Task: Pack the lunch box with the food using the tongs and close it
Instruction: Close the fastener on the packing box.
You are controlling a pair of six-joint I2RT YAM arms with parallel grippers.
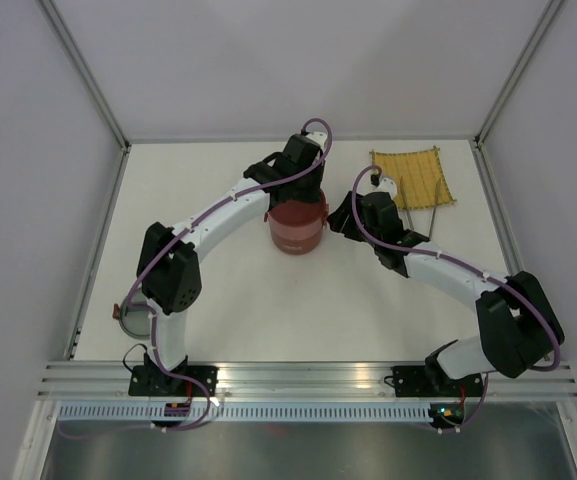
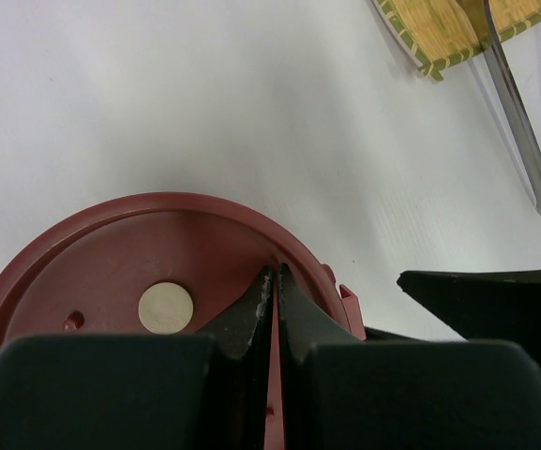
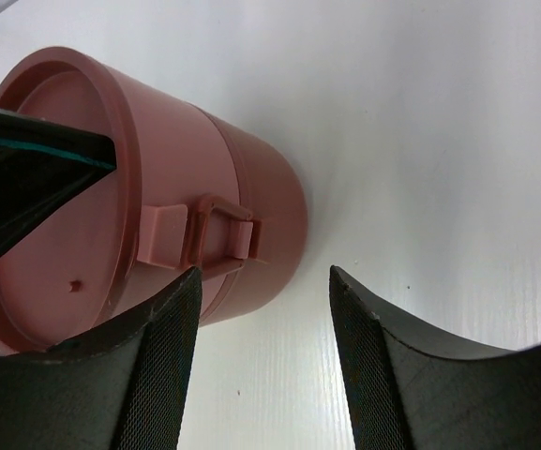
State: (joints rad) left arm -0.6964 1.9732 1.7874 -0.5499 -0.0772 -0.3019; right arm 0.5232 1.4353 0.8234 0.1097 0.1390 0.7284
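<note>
The left arm arcs from its base at the near left up and across to mid-table, wrist bent down so that the left gripper [image 2: 275, 274] stands over the dark-red round plastic lunch box [image 3: 232, 169]. Its two black wedge-shaped fingers are pressed together with only a hairline between them, holding nothing, and their tips rest on the flat red lid [image 2: 111, 272] close to its raised rim, just right of the small pale round centre knob [image 2: 165, 307]. The right arm folds at its elbow on the near right and reaches left, low and level, with the right gripper [image 3: 263, 272] just beside the box's right side. Its broad fingers, faced with dark cross-hatched pads, stand well parted around bare table and grip nothing. The box sits upright in the middle of the smooth white table [image 1: 268, 310], two matte tiers stacked with a seam between them and a squared red clip latch [image 3: 216, 230] on the wall facing the right gripper. Far right lies the yellow woven mat [image 1: 413, 178] with its green-flecked edge, and the slim shiny silver metal tongs [image 2: 518, 122] lie at its near edge. A round red-rimmed piece with a grey inside [image 1: 136, 320] sits at the near left, partly hidden by the left arm.
</note>
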